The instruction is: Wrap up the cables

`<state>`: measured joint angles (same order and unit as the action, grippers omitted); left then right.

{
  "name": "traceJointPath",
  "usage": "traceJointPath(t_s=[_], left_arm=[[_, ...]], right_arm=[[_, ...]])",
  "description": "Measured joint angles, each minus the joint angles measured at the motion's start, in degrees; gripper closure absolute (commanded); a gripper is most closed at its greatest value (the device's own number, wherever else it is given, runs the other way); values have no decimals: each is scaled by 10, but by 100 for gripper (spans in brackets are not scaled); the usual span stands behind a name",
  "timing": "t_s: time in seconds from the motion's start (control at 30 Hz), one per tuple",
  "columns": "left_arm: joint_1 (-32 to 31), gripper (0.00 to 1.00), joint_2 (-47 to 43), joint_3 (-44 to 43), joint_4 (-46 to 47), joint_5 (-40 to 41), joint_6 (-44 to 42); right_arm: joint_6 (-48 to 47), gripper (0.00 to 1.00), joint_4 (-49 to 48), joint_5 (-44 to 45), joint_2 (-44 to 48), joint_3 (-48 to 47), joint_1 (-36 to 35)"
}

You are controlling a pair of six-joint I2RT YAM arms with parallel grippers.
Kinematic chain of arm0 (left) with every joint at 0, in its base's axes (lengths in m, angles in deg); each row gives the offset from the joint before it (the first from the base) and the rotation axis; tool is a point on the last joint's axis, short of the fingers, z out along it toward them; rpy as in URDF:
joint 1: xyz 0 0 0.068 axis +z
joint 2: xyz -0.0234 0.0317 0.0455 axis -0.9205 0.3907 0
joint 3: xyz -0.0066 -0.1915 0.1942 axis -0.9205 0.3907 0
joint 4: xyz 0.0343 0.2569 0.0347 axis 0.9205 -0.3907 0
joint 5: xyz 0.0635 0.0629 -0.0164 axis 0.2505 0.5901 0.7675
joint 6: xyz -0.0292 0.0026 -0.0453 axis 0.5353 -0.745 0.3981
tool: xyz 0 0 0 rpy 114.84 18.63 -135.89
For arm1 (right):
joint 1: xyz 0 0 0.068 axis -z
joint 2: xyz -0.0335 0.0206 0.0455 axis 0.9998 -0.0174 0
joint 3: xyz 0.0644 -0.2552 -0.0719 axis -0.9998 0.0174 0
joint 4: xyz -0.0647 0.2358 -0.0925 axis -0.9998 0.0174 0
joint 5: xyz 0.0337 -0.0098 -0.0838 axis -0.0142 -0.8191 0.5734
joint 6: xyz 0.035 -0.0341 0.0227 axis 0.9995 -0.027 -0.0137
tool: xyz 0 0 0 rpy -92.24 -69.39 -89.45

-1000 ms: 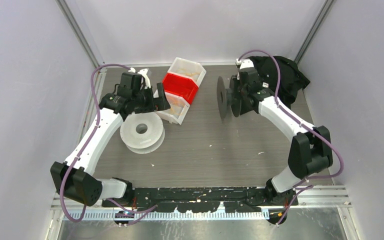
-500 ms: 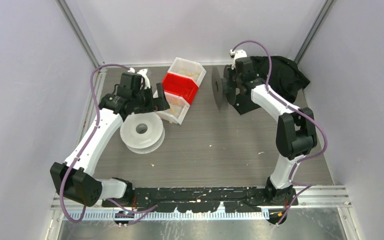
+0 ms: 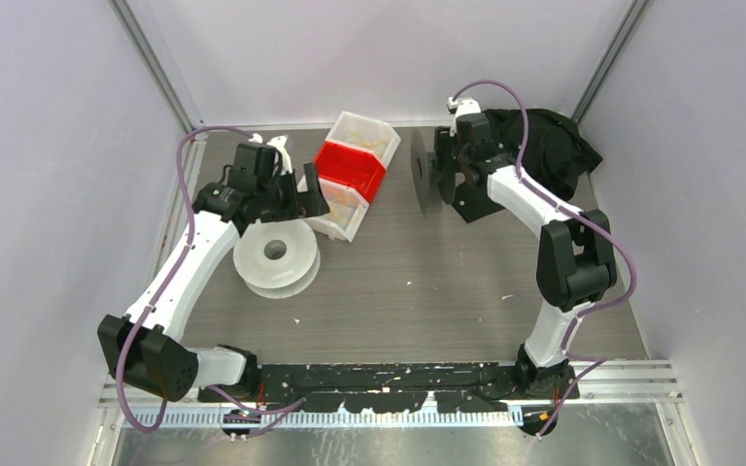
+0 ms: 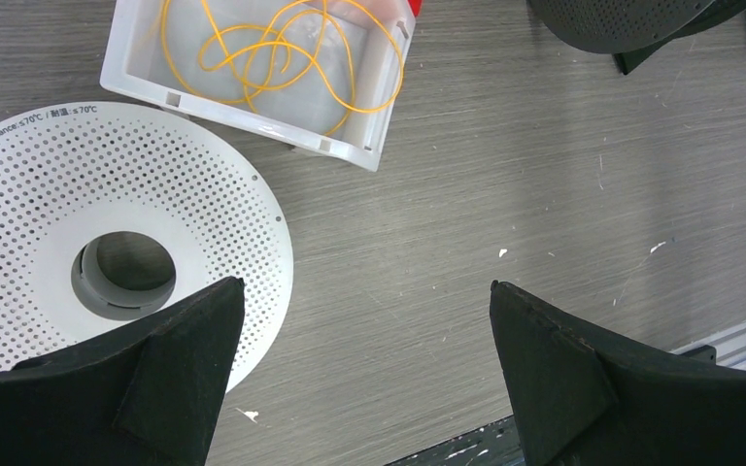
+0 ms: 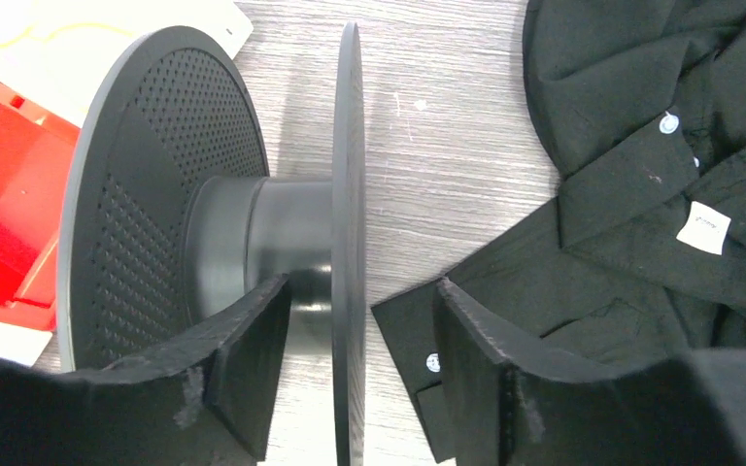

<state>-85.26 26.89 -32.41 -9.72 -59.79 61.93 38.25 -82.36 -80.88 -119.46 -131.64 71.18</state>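
L gripper [image 4: 364,291] wide open, empty, above table nr white spool [image 4: 107,194]. Cables [image 4: 282,58] lie tangled in white bin [image 4: 350,150]. R gripper [image 5: 361,286] astride black spool [image 5: 155,146] flange, gaps both sides, not clamped. Tip: pinch one strand end, not whole tangle.

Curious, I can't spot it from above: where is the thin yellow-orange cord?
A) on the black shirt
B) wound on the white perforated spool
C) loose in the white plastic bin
C: left wrist view shows the thin yellow-orange cord tangled inside the white plastic bin.
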Motion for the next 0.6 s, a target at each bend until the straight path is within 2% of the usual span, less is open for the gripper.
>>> traceJointPath(t_s=[0.6], left_arm=[[0,3,0,9,3,-2,1]], right_arm=[[7,30,17,23,55,4,0]])
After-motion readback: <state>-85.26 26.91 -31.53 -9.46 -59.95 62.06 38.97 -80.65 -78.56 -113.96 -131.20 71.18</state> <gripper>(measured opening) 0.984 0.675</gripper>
